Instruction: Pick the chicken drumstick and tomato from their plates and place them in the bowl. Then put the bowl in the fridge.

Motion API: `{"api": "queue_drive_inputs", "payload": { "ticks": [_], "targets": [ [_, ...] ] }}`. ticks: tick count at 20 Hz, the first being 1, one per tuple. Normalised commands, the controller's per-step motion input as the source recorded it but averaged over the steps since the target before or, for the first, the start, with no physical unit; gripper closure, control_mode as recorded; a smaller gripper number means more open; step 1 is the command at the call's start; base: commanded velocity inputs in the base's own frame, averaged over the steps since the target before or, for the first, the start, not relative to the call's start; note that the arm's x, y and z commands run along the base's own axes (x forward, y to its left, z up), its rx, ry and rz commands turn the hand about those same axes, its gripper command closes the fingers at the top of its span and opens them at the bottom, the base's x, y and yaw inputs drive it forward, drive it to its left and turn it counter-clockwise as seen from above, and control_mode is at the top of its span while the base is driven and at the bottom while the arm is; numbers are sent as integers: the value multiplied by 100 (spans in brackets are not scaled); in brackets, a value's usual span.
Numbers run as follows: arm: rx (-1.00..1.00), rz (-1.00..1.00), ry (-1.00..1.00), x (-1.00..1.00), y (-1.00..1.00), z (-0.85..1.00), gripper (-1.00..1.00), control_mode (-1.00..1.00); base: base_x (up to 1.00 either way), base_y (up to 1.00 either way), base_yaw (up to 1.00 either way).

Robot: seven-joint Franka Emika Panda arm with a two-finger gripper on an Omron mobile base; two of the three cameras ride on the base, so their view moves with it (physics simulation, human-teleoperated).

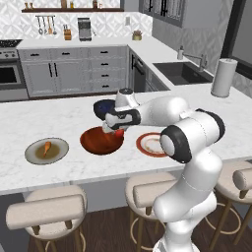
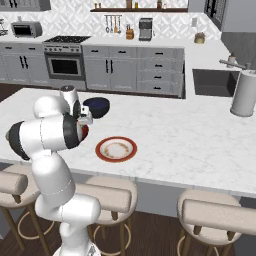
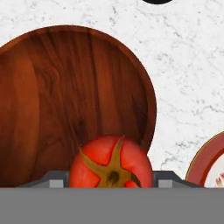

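Gripper (image 1: 112,129) holding tomato (image 3: 111,162) over wooden bowl (image 1: 98,141) at frame centre; drumstick (image 1: 46,147) on olive plate (image 1: 34,154), lower left of bench (image 1: 49,115).

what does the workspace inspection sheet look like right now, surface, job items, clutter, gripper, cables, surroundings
surface: white marble island counter, stools along its near edge
tomato: tomato held between the jaws, above the near rim of the wooden bowl
bowl: nothing in it yet
drumstick: chicken drumstick lying on the olive-grey plate, to the left of the bowl
white plate: red-rimmed plate bare, to the right of the bowl
clutter: dark blue bowl behind the wooden bowl; paper towel roll at the far right
gripper: gripper shut on the tomato
cables: nothing seen
surroundings: sink, oven, grey cabinets, coffee machine on the back counter
fridge: nothing seen
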Motion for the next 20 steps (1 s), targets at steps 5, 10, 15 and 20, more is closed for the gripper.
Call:
{"api": "queue_drive_inputs", "payload": {
  "ticks": [5,10,15,20],
  "targets": [
    [-9,0,1,10,32,-6,100,-100,0,0,0],
    [0,2,2,4,0,-32,-100,-100,0,0,0],
    [0,0,0,0,0,-10,-100,-100,0,0,0],
    [0,0,0,0,0,0,-100,-100,0,0,0]
  ]
}}
